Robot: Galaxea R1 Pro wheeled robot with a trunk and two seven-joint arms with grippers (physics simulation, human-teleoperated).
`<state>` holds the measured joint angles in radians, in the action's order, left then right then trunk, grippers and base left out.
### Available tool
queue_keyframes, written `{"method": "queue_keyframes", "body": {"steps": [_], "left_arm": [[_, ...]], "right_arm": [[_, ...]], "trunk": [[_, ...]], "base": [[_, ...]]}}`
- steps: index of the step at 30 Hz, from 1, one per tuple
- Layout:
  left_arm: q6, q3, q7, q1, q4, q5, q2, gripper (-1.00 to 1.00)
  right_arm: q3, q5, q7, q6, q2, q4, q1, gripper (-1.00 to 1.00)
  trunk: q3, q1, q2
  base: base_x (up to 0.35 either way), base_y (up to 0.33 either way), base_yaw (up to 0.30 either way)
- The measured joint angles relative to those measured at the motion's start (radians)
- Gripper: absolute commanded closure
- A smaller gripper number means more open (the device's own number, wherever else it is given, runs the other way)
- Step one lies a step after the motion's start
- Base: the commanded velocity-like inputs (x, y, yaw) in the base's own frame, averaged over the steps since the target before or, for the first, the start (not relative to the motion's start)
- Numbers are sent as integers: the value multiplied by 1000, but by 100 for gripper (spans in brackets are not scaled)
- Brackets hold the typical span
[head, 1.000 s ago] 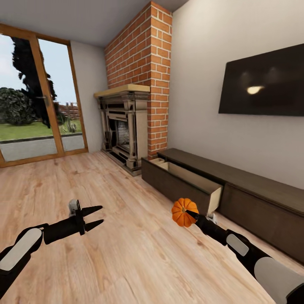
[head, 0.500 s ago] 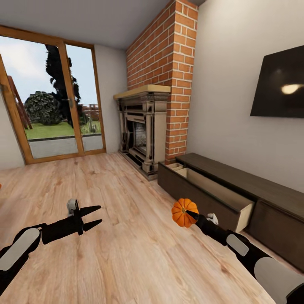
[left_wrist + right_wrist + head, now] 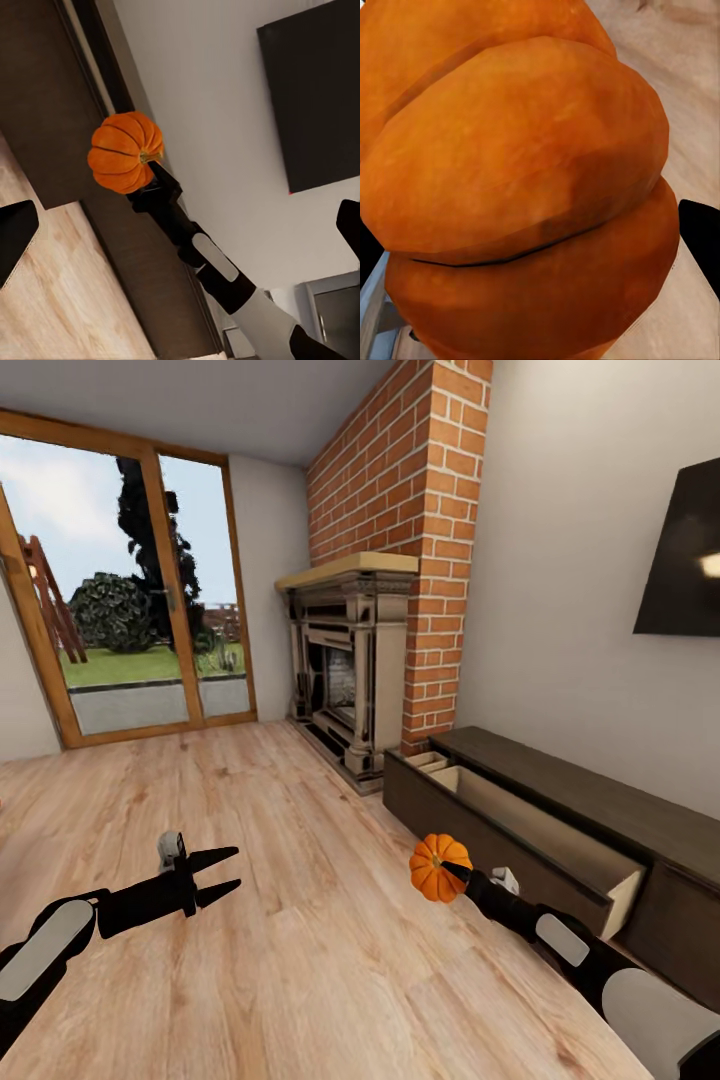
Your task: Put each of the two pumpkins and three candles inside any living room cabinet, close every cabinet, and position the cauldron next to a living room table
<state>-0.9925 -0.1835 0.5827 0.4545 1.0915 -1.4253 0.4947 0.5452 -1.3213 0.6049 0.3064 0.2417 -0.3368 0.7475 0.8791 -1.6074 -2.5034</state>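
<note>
Pumpkin [image 3: 439, 867] clamped in right tool [image 3: 452, 871] — left tool [image 3: 228, 870] agape, empty; no writing, seemingly.

Pale wood floor [image 3: 300, 960]; the dark-brown cabinet [image 3: 600, 820] stands on it, drawer open

We count one pumpkin [image 3: 438, 867], one cabinet [image 3: 560, 830] with one drawer [image 3: 520, 830] pulled open, one fireplace [image 3: 348, 660], one TV [image 3: 685, 565], and two grippers: left [image 3: 228, 871], right [image 3: 462, 875].
</note>
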Motion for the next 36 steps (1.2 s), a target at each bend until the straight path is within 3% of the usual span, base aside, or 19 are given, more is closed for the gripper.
{"method": "queue_keyframes", "body": {"steps": [8, 21, 28, 36], "left_arm": [[0, -1, 0, 0, 0, 0, -1, -100], [0, 0, 1, -1, 0, -1, 0, -100], [0, 0, 1, -2, 0, -1, 0, -100], [0, 0, 1, -2, 0, -1, 0, -100]], "right_arm": [[1, 3, 0, 0, 0, -1, 0, 100], [-2, 2, 0, 1, 0, -2, 0, 100], [-3, 54, -1, 1, 0, 0, 0, 100], [-3, 63, -2, -1, 0, 0, 0, 100]], "trunk": [[12, 0, 0], [31, -1, 0], [41, -1, 0], [52, 0, 0]], "base": [[259, 0, 132], [15, 0, 160], [1, 0, 166], [195, 50, 163]]}}
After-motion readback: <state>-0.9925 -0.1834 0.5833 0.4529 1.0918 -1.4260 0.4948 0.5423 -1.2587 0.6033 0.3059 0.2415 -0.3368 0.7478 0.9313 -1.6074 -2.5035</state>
